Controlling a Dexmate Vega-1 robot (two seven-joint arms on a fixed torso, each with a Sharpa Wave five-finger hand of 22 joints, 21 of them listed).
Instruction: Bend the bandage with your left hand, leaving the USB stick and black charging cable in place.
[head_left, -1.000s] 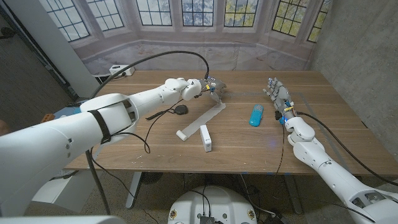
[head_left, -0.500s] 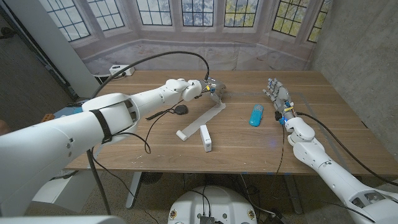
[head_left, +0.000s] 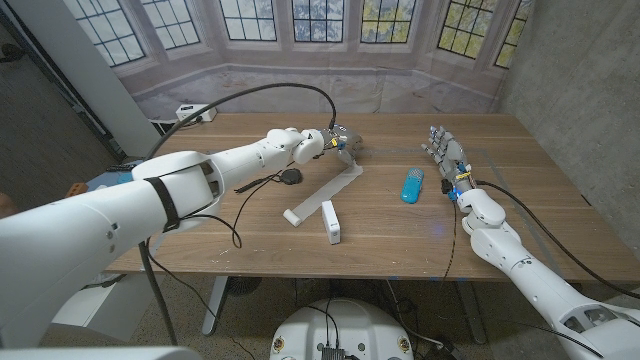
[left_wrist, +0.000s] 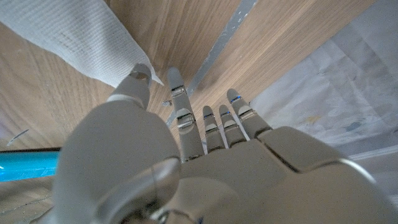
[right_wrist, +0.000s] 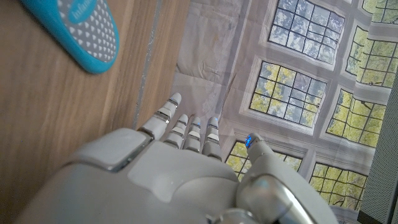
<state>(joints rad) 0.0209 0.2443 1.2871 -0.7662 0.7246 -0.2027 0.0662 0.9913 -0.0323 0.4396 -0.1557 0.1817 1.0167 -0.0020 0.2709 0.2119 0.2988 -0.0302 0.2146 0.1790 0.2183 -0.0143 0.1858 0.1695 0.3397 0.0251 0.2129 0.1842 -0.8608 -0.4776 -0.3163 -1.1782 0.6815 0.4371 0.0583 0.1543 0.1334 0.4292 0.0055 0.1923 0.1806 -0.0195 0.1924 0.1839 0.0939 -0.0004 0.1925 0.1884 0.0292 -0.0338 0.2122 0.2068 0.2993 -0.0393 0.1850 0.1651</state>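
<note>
We log a blue case (right_wrist: 84, 31) lettered "Influ…", our left hand (head_left: 340, 141) touching the bandage (head_left: 322, 197), right hand (head_left: 447, 152) fingers apart, wooden table (head_left: 230, 235), leaded windows (head_left: 320, 18).

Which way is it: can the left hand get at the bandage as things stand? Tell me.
Probably yes. The left hand is already at the far end of the bandage, a fingertip touching its edge. Nothing lies between them; the black charging cable sits off to the side.
</note>
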